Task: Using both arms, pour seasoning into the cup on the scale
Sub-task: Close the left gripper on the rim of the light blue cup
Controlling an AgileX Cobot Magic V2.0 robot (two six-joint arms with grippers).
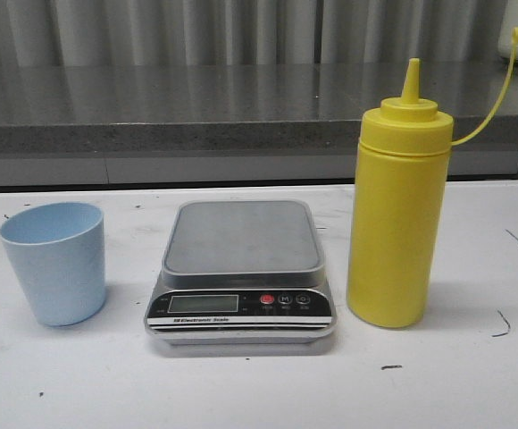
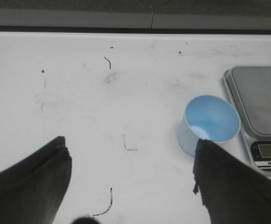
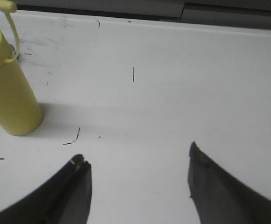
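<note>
Waiting at kickoff: cup (image 1: 54,262) stood left of the empty scale (image 1: 241,237), seasoning (image 1: 397,214) upright on the right; left gripper (image 2: 131,179) and right gripper (image 3: 138,186) gaped, holding nothing.

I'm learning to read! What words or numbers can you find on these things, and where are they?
"Electronic Scale": white strip on the scale's front panel.
"M": middle button on the scale.
LCD screen: blank, no digits.
Tiny print under the buttons: too small to read.
Yellow bottle and blue cup: no writing.
</note>
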